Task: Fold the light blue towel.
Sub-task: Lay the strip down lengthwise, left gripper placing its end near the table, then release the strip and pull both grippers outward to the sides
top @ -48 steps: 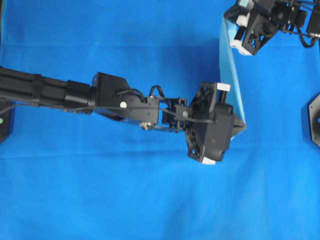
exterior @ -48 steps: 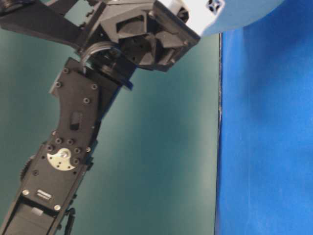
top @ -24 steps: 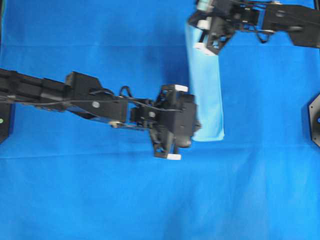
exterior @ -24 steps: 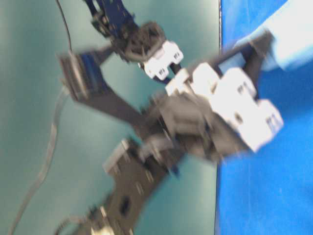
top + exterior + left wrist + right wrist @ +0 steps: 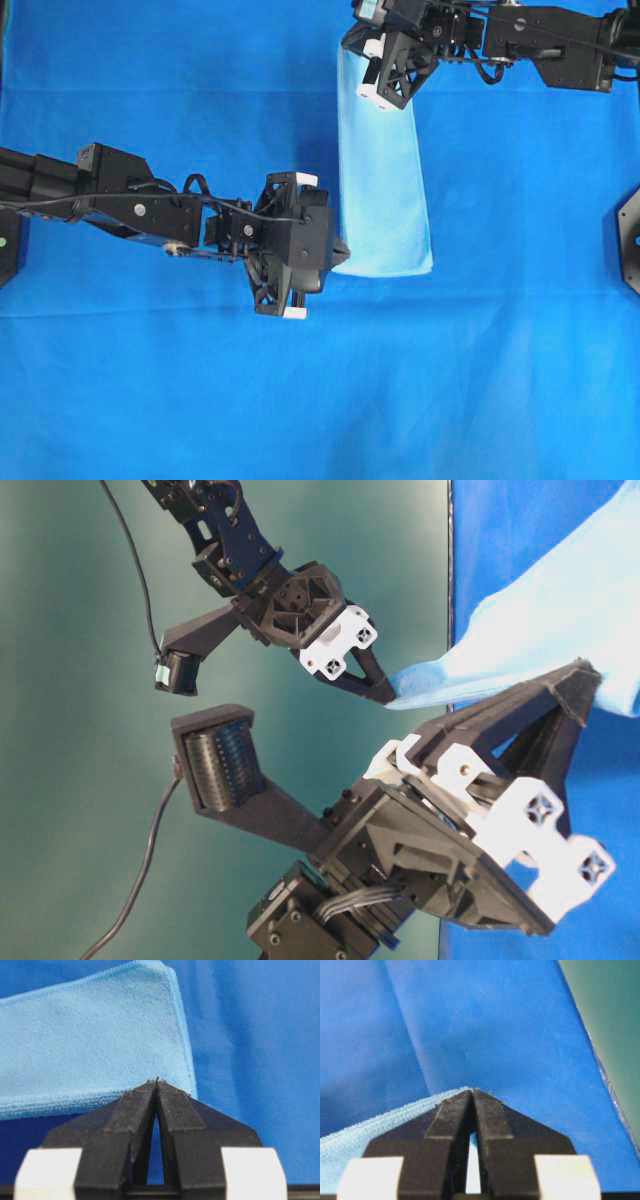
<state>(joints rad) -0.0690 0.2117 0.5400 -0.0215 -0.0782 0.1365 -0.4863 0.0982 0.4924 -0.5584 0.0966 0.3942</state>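
The light blue towel is a long doubled strip stretched between my two grippers over the table. My left gripper is shut on the strip's near left corner. In the left wrist view its closed tips pinch the towel's hemmed edge. My right gripper is shut on the far end at the top of the overhead view. Its tips bite the towel's corner. From table level the towel sags between the right gripper and the left gripper.
A deep royal-blue cloth covers the whole table. A black mount sits at the right edge and another black base at the left edge. A teal surface lies beyond the cloth's edge, with a cable hanging there.
Both grippers have carried the towel to the left. The towel, seen almost edge-on a second ago, now shows as a broad flat strip. Both grips stayed shut.
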